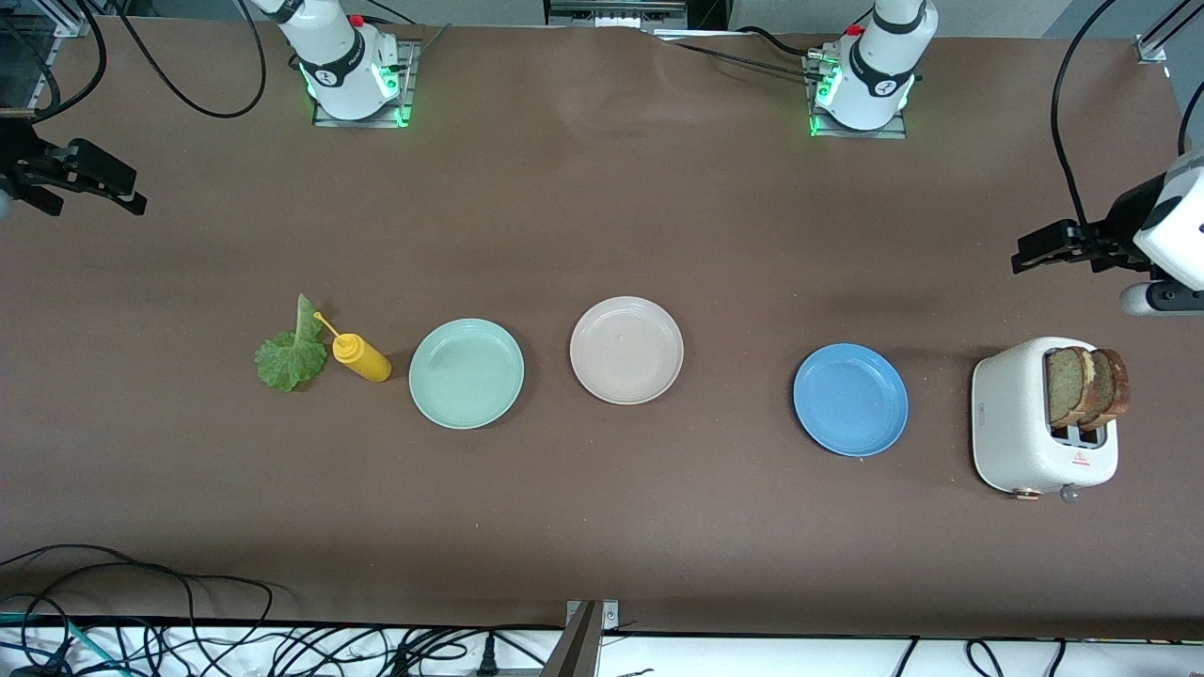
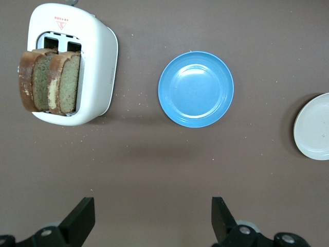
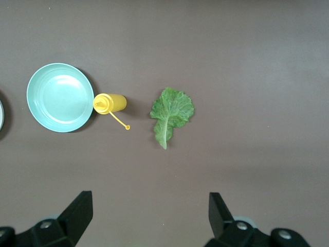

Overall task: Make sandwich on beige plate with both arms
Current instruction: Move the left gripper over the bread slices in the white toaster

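Observation:
The empty beige plate (image 1: 626,350) (image 2: 314,126) lies mid-table between a mint-green and a blue plate. Two slices of brown-crusted bread (image 1: 1082,385) (image 2: 51,82) stand upright in the slots of a white toaster (image 1: 1011,414) (image 2: 97,51) at the left arm's end. A green lettuce leaf (image 1: 290,357) (image 3: 171,110) lies flat at the right arm's end. My left gripper (image 1: 1025,259) (image 2: 153,216) hangs open and empty, high over bare table beside the toaster. Over bare table at the right arm's end, high up, my right gripper (image 1: 132,199) (image 3: 150,213) is open too, nothing in it.
A yellow squeeze bottle (image 1: 360,356) (image 3: 110,103) lies between the lettuce and the mint-green plate (image 1: 467,373) (image 3: 60,97). The blue plate (image 1: 850,400) (image 2: 196,89) sits between the beige plate and the toaster. Cables run along the table's front edge.

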`<state>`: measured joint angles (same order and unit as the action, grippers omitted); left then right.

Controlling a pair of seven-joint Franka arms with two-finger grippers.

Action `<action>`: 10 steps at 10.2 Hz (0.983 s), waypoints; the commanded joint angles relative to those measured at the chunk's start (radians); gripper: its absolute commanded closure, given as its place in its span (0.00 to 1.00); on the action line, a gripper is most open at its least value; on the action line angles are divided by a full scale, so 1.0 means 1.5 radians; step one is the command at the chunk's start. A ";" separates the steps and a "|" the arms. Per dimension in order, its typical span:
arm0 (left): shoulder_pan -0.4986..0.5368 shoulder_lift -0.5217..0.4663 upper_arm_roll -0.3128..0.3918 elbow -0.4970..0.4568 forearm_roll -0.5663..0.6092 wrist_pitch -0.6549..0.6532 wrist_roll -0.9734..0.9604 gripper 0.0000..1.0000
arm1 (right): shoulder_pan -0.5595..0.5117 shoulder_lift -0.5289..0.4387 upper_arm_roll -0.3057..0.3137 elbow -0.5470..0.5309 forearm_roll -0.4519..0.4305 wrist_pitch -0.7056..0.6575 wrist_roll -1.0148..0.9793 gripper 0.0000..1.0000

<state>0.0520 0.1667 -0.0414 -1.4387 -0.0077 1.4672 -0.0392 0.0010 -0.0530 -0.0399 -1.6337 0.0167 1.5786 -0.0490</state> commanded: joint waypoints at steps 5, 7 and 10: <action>0.004 0.045 0.000 0.049 0.052 0.004 0.045 0.00 | -0.006 -0.004 0.002 0.011 0.010 -0.015 0.004 0.00; 0.015 0.070 0.007 0.050 0.052 0.020 0.113 0.00 | -0.006 -0.004 0.002 0.011 0.010 -0.014 0.004 0.00; 0.056 0.125 0.008 0.087 0.053 0.026 0.180 0.00 | -0.006 -0.004 0.002 0.011 0.010 -0.014 0.003 0.00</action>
<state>0.1031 0.2927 -0.0243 -1.3845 0.0443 1.5171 0.1719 0.0010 -0.0530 -0.0400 -1.6334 0.0167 1.5786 -0.0490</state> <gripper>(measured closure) 0.000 0.000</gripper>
